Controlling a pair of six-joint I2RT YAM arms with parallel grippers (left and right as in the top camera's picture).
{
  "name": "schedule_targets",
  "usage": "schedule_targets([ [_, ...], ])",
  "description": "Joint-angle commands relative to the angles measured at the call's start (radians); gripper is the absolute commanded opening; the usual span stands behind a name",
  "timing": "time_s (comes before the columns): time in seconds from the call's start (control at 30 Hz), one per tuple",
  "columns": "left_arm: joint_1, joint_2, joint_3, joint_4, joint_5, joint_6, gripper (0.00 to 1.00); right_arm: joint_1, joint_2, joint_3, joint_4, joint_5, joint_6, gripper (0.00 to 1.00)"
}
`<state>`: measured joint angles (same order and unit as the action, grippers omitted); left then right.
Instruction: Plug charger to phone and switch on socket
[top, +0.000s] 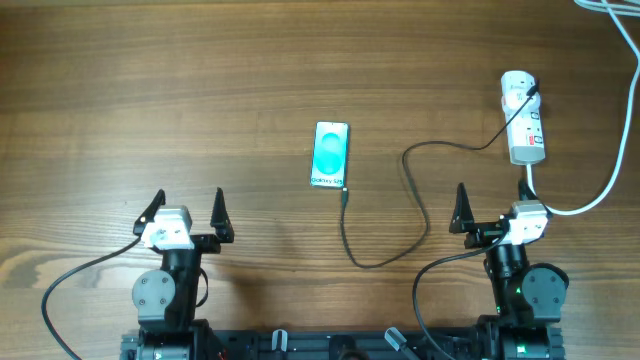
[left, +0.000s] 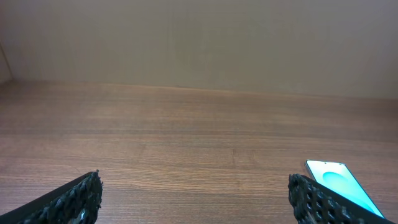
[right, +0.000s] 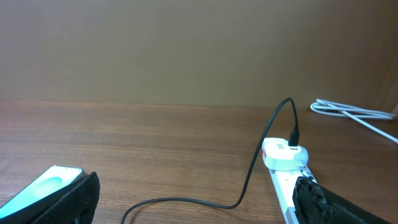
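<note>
The phone lies flat mid-table with its cyan screen up; it also shows in the left wrist view and the right wrist view. The charger cable runs from a tip just below the phone, loops, and ends in a plug on a white adapter on the socket; the cable and socket show in the right wrist view. Whether the tip is in the phone I cannot tell. My left gripper is open near the front left. My right gripper is open below the socket.
A thick white cord runs from the socket's near end up the right side to the far right corner, also visible in the right wrist view. Both arm bases stand at the front edge.
</note>
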<state>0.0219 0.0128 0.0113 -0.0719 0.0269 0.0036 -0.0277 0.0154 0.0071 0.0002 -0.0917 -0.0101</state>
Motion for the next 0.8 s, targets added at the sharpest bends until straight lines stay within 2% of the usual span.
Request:
schedule_targets([
  [0.0, 0.008, -0.01, -0.006, -0.004, -0.01, 0.019, 1.0, 0.004, -0.012, -0.002, 0.002, 0.017, -0.014, 1.0],
  [0.77, -0.006, -0.01, -0.006, -0.004, -0.01, 0.019, 1.0, 0.004, -0.012, -0.002, 0.002, 0.017, -0.014, 1.0],
])
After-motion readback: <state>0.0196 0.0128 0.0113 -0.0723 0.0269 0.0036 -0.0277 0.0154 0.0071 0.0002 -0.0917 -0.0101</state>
